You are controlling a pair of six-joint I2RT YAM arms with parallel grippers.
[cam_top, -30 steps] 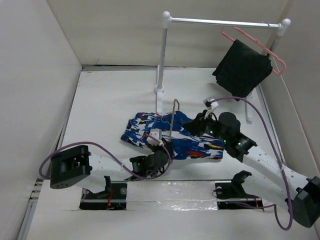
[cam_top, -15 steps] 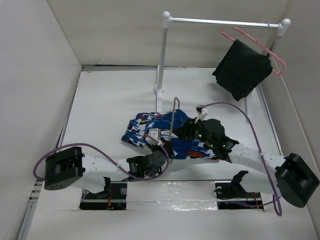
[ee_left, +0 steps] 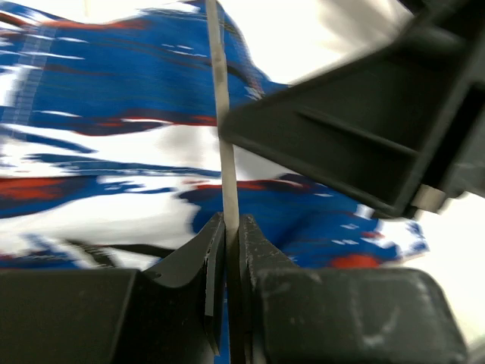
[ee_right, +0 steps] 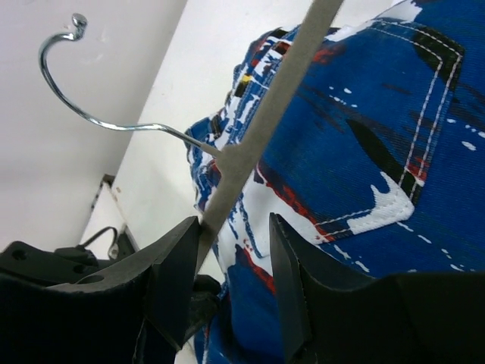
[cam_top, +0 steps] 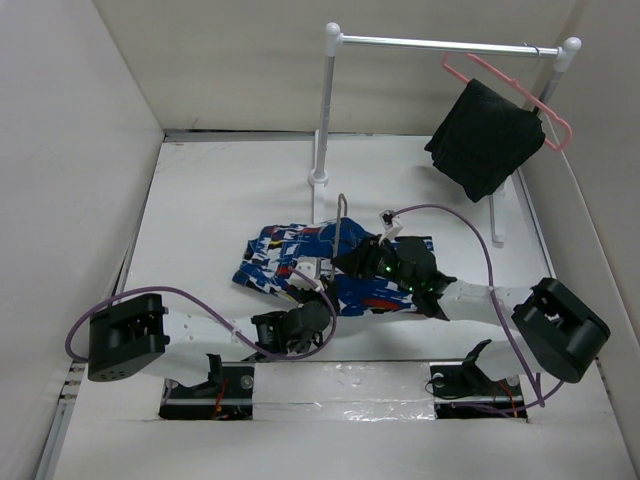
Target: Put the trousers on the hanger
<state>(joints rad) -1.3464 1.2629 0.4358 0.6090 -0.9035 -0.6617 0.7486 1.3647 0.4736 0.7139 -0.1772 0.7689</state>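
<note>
The printed blue, white, red and black trousers (cam_top: 300,255) lie bunched on the white table, and fill the left wrist view (ee_left: 114,114) and right wrist view (ee_right: 379,136). The grey wire hanger (cam_top: 340,225) stands upright over them, hook pointing left. My left gripper (cam_top: 318,300) (ee_left: 227,235) is shut on the hanger's wire (ee_left: 222,114). My right gripper (cam_top: 350,262) (ee_right: 235,235) is open just above the trousers, the hanger's wire (ee_right: 258,136) beside its left finger.
A white rail stand (cam_top: 325,110) rises behind the trousers. A pink hanger (cam_top: 510,90) with a black cloth (cam_top: 485,140) hangs at its right end. White walls close in the table on the left, back and right.
My right arm has swung left and its gripper has slid over the trousers toward the hanger. The trousers and hanger have shifted slightly left. The left gripper keeps its hold.
</note>
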